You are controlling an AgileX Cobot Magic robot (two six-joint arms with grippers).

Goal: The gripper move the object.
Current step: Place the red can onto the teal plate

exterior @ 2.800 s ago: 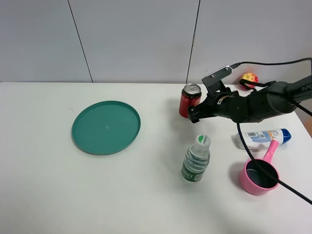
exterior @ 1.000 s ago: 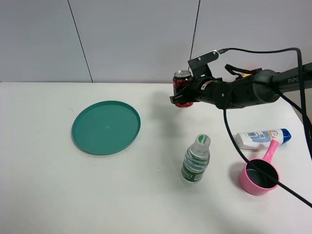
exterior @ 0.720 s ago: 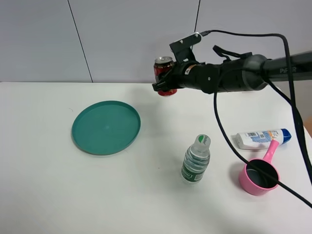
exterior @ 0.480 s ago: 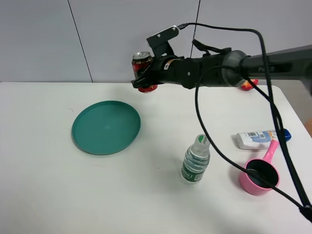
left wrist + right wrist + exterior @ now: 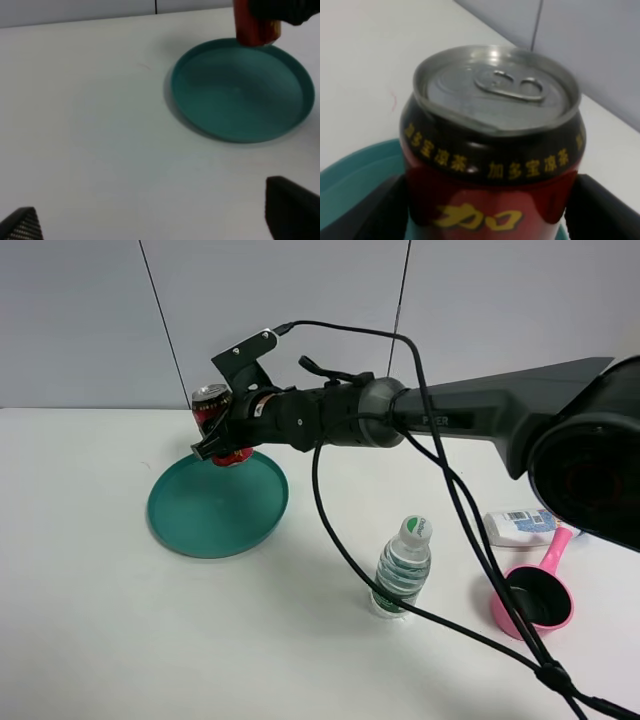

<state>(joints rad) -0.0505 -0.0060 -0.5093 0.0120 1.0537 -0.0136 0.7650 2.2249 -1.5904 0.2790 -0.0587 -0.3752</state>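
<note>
The right gripper's [image 5: 225, 443] dark jaws are clamped on either side of a small red drink can with a silver top and pull tab [image 5: 210, 412], gripping its lower body and holding it upright. The can hangs over the far rim of a round teal plastic plate [image 5: 200, 530], seemingly just clear of it, though the gap is hard to judge. The left gripper [image 5: 156, 220] hovers well away from the plate with its jaws spread wide, holding nothing. Well apart stand a clear green-labelled water bottle [image 5: 402, 570] and a pink scoop cup [image 5: 535, 602]; its inside looks dark, contents unclear.
</note>
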